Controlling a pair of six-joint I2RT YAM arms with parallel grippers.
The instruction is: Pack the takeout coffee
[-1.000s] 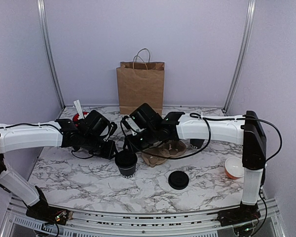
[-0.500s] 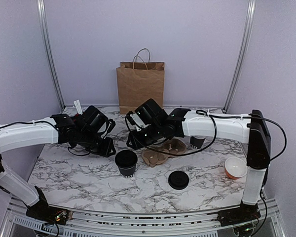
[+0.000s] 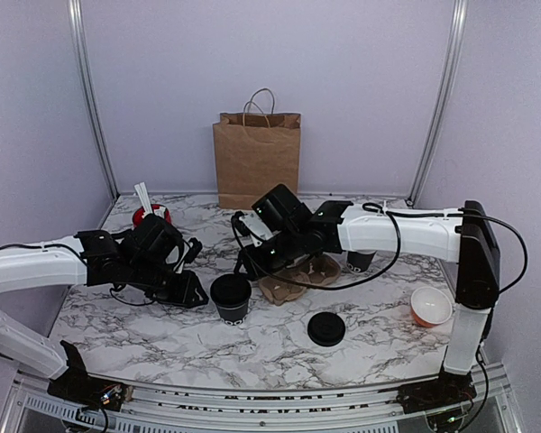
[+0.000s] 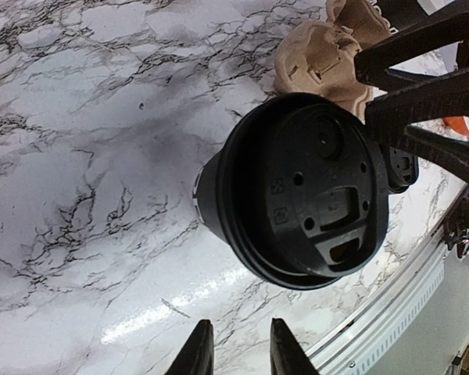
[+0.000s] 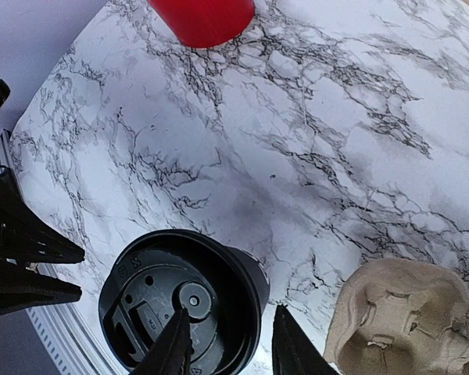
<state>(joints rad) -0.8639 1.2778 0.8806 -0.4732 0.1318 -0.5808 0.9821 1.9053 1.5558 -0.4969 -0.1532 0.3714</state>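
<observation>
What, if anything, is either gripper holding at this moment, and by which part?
Nothing is held: the left gripper and the right gripper are both open and empty, and neither is closed on the takeout coffee.

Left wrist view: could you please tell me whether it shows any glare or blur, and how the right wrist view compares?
Left wrist view: a bright glare streak on the marble table below the takeout coffee cup, whose lid reads sharp; the fingertips look soft. Right wrist view: no glare, a soft grey shadow beside the cup, fingertips blurred.
</observation>
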